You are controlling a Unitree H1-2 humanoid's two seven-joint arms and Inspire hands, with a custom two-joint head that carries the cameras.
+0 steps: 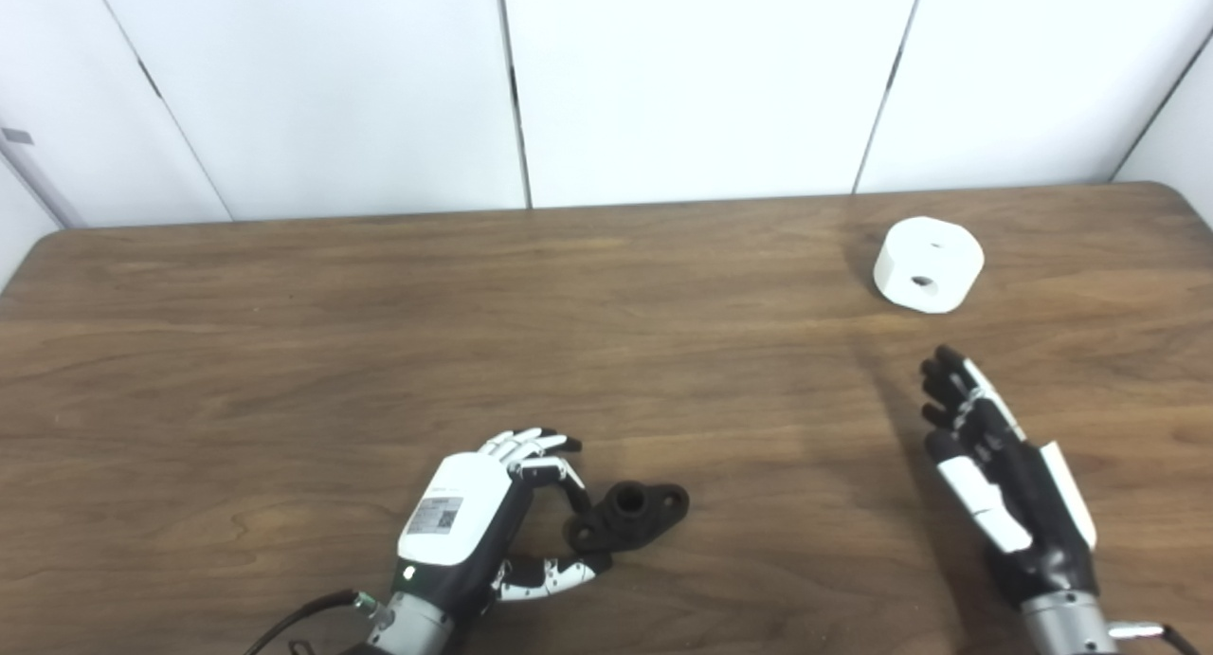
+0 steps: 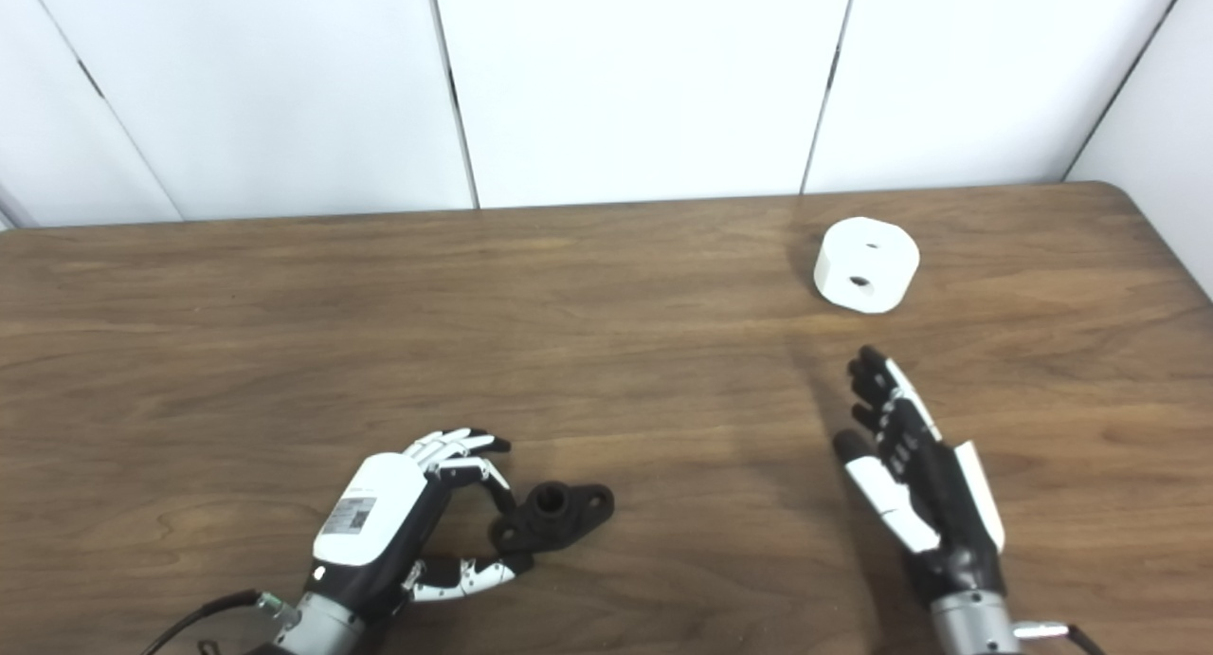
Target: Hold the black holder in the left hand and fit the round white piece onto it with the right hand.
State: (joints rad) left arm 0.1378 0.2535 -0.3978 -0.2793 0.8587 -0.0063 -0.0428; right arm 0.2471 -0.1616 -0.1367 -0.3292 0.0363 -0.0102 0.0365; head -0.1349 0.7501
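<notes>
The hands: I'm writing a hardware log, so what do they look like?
The left hand has a white back shell with a small printed label, black-and-white fingers and a black cable at its metal wrist. The right hand shows a black palm, white panels and a silver wrist cuff.

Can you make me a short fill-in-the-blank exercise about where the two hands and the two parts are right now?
1. The round white plastic piece lies on the wooden table beyond the ____ hand.
2. The small black flanged holder lies on the table beside the fingers of the ____ hand.
3. The right hand holds ____.

Missing words: right; left; nothing
</notes>
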